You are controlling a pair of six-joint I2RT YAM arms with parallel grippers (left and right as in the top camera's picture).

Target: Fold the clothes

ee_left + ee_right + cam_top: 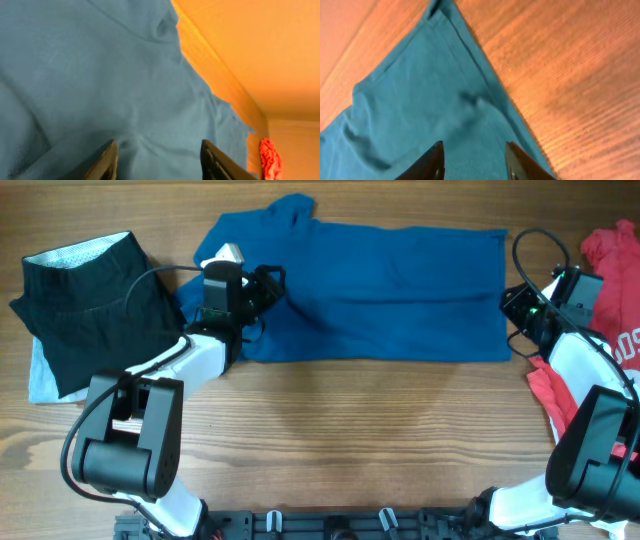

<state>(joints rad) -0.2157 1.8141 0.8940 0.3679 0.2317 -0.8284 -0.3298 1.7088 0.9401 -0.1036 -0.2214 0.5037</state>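
Observation:
The clothes lie on the wooden table (380, 440). A deep-blue shirt (390, 295) is spread in a long band across the back, collar at the far left. My left gripper (266, 283) hovers over its left part, jaws apart and empty; the left wrist view shows only blue cloth (100, 75) between the fingers of the left gripper (158, 152). My right gripper (513, 304) stands at the shirt's right edge, open too. Close up, the right gripper (474, 152) has the middle of the shirt's hem under it. A black garment (95, 305) lies at the left, a red T-shirt (612, 255) at the right.
A pale cloth (42, 378) pokes out under the black garment. The red T-shirt trails down along the right arm (548, 385) and shows as a red scrap (270, 160) in the left wrist view. Bare wood fills the front of the table.

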